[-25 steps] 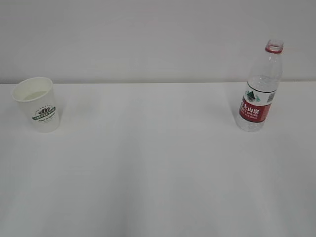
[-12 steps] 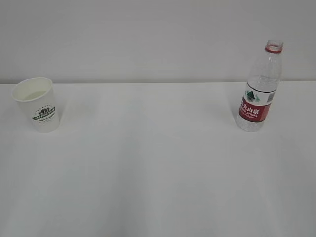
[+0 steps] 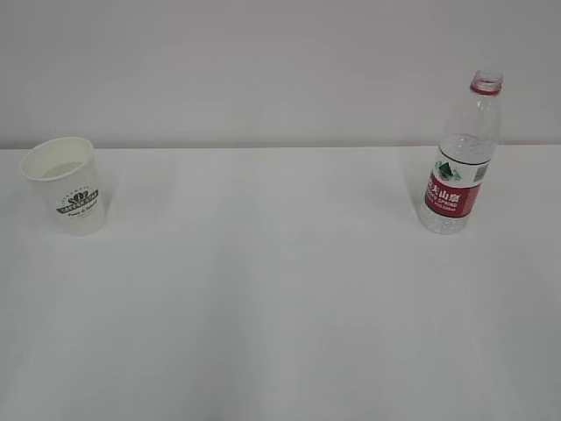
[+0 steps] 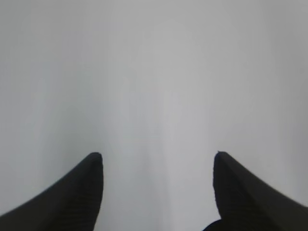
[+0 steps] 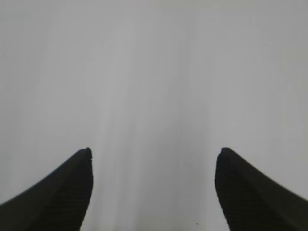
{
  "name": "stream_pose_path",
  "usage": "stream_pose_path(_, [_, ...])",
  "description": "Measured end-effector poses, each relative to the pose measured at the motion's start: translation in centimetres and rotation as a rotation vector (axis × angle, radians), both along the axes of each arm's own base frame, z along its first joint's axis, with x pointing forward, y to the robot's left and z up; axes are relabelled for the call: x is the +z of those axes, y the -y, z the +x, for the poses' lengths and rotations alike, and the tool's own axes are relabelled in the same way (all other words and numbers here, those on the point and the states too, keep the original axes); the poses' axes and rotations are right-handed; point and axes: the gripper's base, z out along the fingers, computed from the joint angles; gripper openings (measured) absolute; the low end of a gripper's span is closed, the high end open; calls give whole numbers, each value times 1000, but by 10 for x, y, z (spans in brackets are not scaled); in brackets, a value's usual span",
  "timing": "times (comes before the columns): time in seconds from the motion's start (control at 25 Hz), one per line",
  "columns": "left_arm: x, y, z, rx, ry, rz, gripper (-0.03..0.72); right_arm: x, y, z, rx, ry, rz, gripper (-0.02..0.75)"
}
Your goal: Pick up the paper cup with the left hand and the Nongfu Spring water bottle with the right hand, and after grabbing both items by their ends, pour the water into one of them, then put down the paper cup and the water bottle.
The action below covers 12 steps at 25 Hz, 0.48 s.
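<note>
The white paper cup (image 3: 67, 185) with a dark green logo stands upright at the far left of the white table (image 3: 280, 289). A shallow pool of water (image 3: 61, 169) shows inside it. The Nongfu Spring water bottle (image 3: 460, 158), clear with a red label and red neck ring and no cap, stands upright at the right. Neither arm appears in the exterior view. My left gripper (image 4: 159, 156) is open over bare white surface with nothing between its dark fingers. My right gripper (image 5: 154, 153) is likewise open and empty.
A plain white wall (image 3: 263, 61) rises behind the table's back edge. Between cup and bottle lies a broad stretch of bare tabletop.
</note>
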Motion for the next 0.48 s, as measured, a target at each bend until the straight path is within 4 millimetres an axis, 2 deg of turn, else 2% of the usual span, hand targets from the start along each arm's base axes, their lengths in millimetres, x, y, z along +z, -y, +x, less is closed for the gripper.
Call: stream_pose_path(0.48, [6,0,-26,-1,163,2,516,5,3,-21,-1,136,14,591])
